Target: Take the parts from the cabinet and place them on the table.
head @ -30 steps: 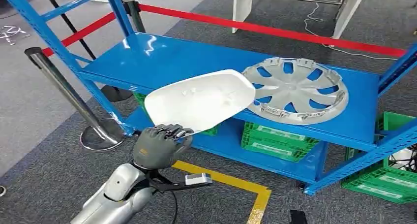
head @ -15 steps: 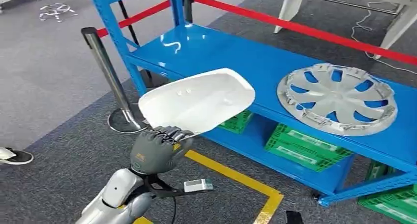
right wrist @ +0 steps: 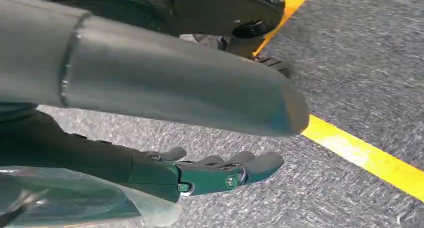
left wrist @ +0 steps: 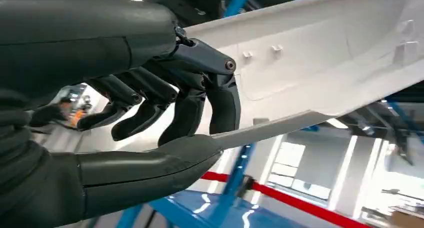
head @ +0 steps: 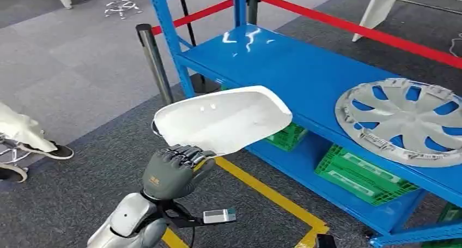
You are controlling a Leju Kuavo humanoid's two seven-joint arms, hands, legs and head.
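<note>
A: What grips the white part (head: pixel 222 120)?
B: The left hand (head: pixel 170 171) pinches its near rim, thumb (left wrist: pixel 150 168) under, fingers (left wrist: pixel 222 100) over; it hangs off the blue cabinet's (head: pixel 305 76) edge, above open carpet (head: pixel 81 166).
A: Right hand (right wrist: pixel 215 175)?
B: Fingers loosely apart, holding nothing, above the yellow line (right wrist: pixel 365 155).

The whole head view is shifting: the camera is turning, so the blue shelf rack (head: pixel 305 73) and the silver wheel cover (head: pixel 406 120) lying on it are sliding toward the right edge of the picture, the wheel cover now being cut off there. More grey carpet (head: pixel 71 73) is coming into view on the left, together with a person's shoe (head: pixel 46 149) that is now appearing there.
</note>
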